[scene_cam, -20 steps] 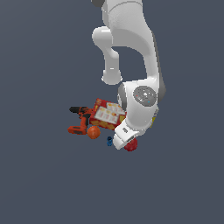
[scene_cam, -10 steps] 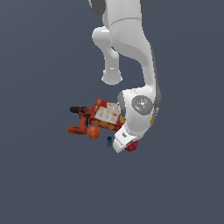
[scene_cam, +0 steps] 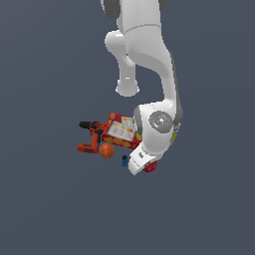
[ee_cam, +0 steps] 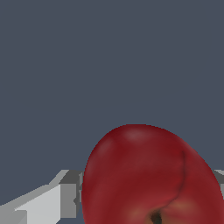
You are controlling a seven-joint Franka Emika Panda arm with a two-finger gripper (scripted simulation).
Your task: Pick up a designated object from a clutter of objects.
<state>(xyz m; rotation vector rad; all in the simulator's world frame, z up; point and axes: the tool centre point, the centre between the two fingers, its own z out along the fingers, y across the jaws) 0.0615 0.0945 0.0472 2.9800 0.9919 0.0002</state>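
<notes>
Wrist view is filled by the dark-red apple (ee_cam: 151, 175), dimple and crease facing the lens, with pale grey pincer (ee_cam: 57, 197) metal showing on either side of it. The fruit sits between those parts, but whether they press on its skin is not visible, so you cannot tell if the pincer is apart or clamped.

From the exterior view, the arm is bent low and its white hand (scene_cam: 139, 160) covers most of the apple (scene_cam: 150, 167), which lies on the grey surface at the clutter's edge, toward that view's right. A tiny blue item (scene_cam: 124, 160) sits just beside the hand. The orange ball (scene_cam: 106, 151), the power drill (scene_cam: 92, 135) and the red cracker box (scene_cam: 121, 130) lie further toward the view's left, apart from the apple.

Judgement: the step in hand is the grasp itself, with the approach finished and no lift begun. Your next move calls for a confirmed closure across the widest part of the round body, then a straight rise. A smooth sphere may roll out if pinched off-centre; the blue item may be nudged.
</notes>
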